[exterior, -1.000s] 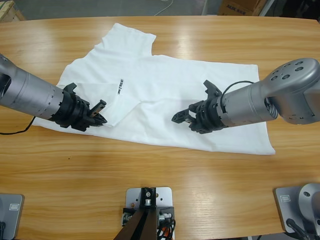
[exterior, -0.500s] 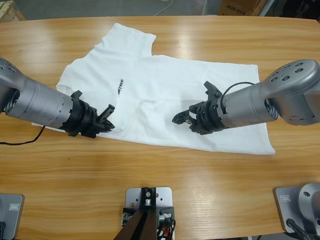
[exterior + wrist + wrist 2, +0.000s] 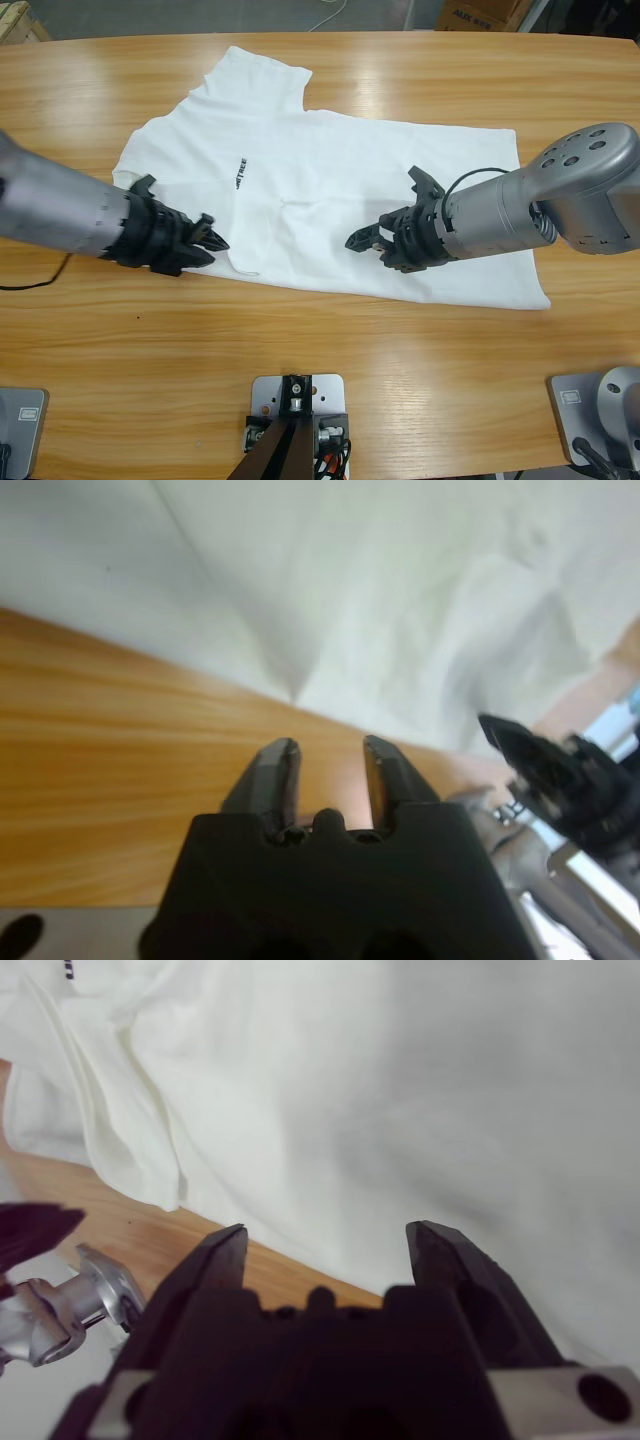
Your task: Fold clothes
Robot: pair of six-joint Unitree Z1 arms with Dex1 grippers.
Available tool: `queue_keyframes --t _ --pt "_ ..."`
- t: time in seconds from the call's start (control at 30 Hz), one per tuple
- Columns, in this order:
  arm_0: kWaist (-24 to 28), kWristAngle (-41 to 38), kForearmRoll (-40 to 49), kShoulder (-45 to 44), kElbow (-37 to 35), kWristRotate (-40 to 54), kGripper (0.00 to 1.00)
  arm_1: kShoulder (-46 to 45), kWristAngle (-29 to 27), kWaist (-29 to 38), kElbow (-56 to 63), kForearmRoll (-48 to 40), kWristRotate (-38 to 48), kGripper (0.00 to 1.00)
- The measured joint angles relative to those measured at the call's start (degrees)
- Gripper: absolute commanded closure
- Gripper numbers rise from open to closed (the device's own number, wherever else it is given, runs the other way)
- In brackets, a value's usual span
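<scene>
- The white T-shirt (image 3: 330,200) lies spread flat on the wooden table (image 3: 400,380), and serves as the landmark here.
- Its collar end points toward the table's left, its hem toward the right; one short sleeve (image 3: 255,80) sticks out at the far side.
- Small black chest lettering (image 3: 240,173) shows on the shirt's left part.
- A fold ridge runs across the cloth near the shirt's near edge, just beside the lettering side.
- The left hand (image 3: 212,240) sits at the shirt's near-left edge, its tips right at the cloth border.
- In the left wrist view the left hand (image 3: 325,765) has its jaws a narrow gap apart, nothing between them, over bare wood just short of the shirt's edge.
- The right hand (image 3: 362,238) hovers over the middle of the shirt, nearer its near edge than its far one.
- In the right wrist view the right hand (image 3: 330,1250) has its jaws spread wide, with white cloth and a strip of bare wood beyond them and nothing gripped.
- The two hands point toward each other across the shirt's lower middle, well apart.
- A cardboard box (image 3: 480,14) stands beyond the table, past the shirt's far-right side.
</scene>
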Motion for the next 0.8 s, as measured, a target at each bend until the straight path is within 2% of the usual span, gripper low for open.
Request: queue_keyframes --t 0.13,0.23,0.37,0.43,0.53,0.63,0.73,0.8 --pt "0.00 2.25 3.81 -5.63 0.17 2.95 0.081 0.00 0.00 0.00 0.07 -0.37 0.01 0.343" --pt "2.30 3.61 4.64 -6.54 -1.26 14.69 0.385 0.00 0.00 0.00 0.09 -0.73 0.01 0.343" --pt "6.28 3.68 5.69 -4.06 -9.60 44.75 0.389 0.00 0.00 0.03 0.26 -0.79 0.01 0.341" --pt "7.42 3.69 9.06 -1.94 -14.23 57.27 0.382 0.00 0.00 0.04 0.35 -0.79 0.04 0.342" --pt "9.15 3.61 15.31 0.77 -20.02 68.70 0.381 0.00 0.00 0.05 0.37 -0.91 0.06 0.341" --pt "11.24 1.00 19.53 2.61 -22.54 77.92 0.394 0.00 0.00 0.06 0.39 -0.99 0.06 0.340" --pt "12.63 -2.91 24.36 4.49 -23.65 92.46 0.402 0.00 0.00 0.06 0.43 -1.01 0.06 0.340" --pt "12.99 -3.86 27.26 6.25 -25.56 98.97 0.489 0.03 0.00 0.06 0.45 -1.23 0.06 0.340"
